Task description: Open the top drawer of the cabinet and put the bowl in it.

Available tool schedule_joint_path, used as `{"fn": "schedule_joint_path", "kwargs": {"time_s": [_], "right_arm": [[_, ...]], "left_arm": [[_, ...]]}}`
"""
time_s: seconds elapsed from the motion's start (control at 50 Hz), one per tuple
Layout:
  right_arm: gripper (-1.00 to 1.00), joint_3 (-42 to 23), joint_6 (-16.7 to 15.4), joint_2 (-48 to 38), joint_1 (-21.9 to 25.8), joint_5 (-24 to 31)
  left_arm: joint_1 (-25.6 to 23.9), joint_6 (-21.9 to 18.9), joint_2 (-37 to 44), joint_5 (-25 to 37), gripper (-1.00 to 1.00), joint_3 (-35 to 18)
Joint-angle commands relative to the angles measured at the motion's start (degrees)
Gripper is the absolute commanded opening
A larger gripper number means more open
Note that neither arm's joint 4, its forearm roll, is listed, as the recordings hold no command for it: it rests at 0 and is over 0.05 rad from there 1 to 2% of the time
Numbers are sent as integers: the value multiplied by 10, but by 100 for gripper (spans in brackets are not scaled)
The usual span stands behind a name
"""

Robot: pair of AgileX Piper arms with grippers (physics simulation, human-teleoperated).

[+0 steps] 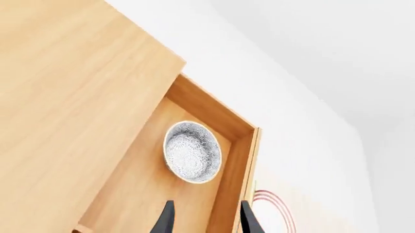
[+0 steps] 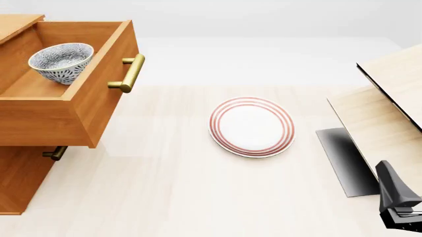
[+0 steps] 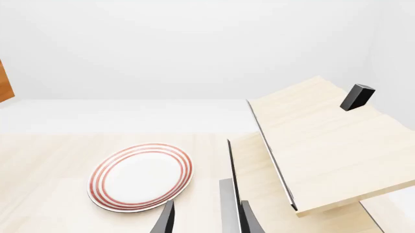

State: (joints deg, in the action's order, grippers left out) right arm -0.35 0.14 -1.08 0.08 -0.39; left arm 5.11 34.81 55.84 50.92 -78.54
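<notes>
Bowl (image 2: 61, 61) white, blue-grey floral speckle; cabinet (image 2: 26, 182) orange-brown wood; plate (image 2: 252, 126) white, red rings.

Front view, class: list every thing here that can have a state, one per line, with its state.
top drawer: pulled open
bowl: upright, inside the top drawer
lower drawer: shut
plate: flat on the table, nothing on it
left gripper: open, holding nothing
right gripper: open, holding nothing
</notes>
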Motion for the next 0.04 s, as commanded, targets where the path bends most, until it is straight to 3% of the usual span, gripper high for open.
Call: {"fn": "schedule_joint_path", "kwargs": {"time_s": [0.02, 0.04], "right_arm": [[100, 0, 0, 1, 0, 0], [100, 0, 0, 1, 0, 0]], "left_arm": [[-6, -21, -41, 77, 100, -55], [-8, -24, -41, 82, 100, -60]]}}
